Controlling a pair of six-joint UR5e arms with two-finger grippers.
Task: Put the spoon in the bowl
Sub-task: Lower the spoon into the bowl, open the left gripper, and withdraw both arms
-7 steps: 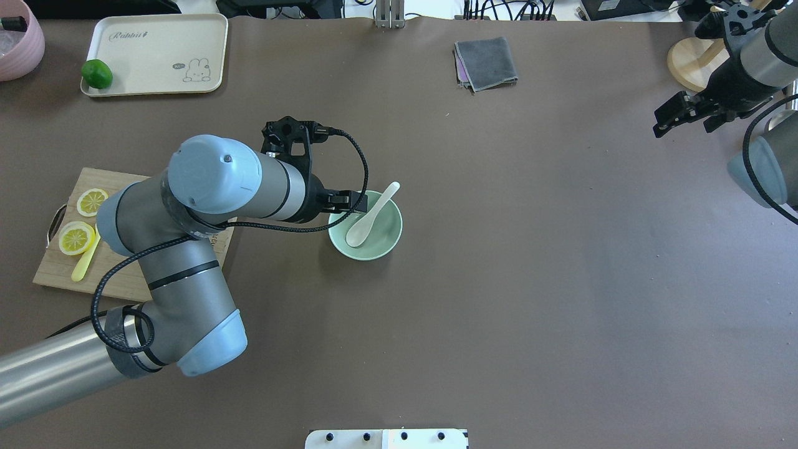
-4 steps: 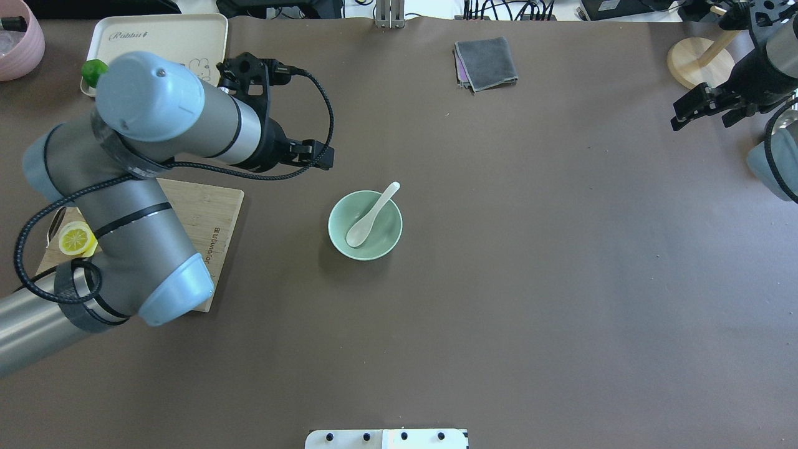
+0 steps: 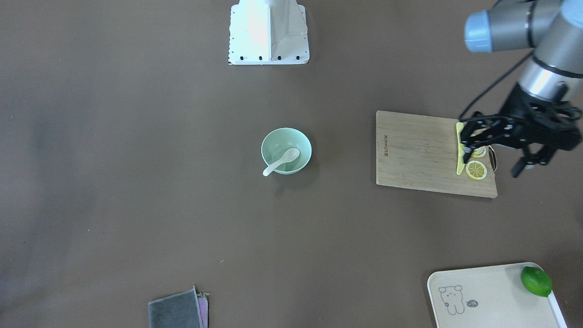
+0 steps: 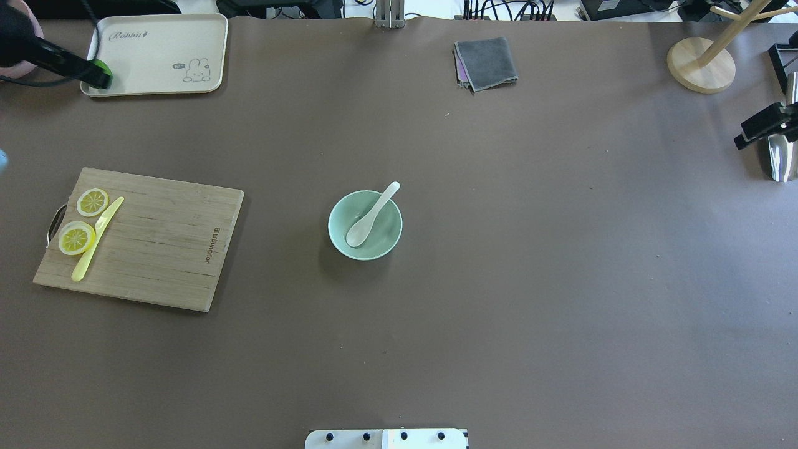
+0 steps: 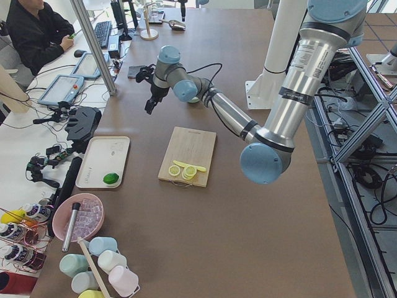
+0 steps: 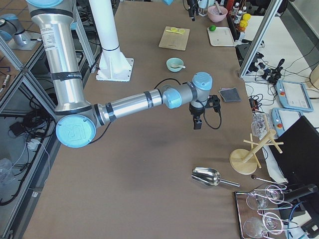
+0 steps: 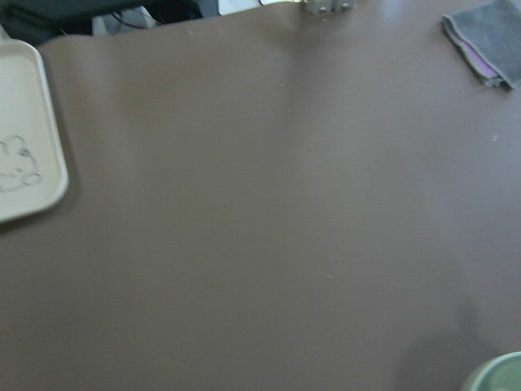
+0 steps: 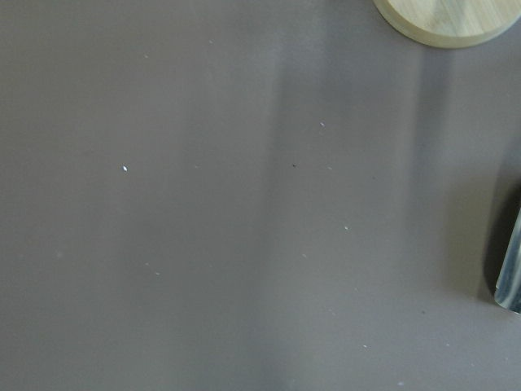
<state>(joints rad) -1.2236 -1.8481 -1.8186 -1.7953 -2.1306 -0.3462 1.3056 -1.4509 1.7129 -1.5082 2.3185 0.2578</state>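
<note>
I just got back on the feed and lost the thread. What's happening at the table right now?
The spoon lies in the bowl, scoop down inside and handle leaning out over the rim. Neither arm is handling anything: the left gripper hangs raised toward the table's left end, fingers apart and empty, and the right gripper is off at the right side. The placement looks done.

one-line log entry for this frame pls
white ceramic soup spoon scoop in pale mint-green round bowl, handle over rim | left gripper open above wooden cutting board | right gripper far from bowl, state unclear
</note>
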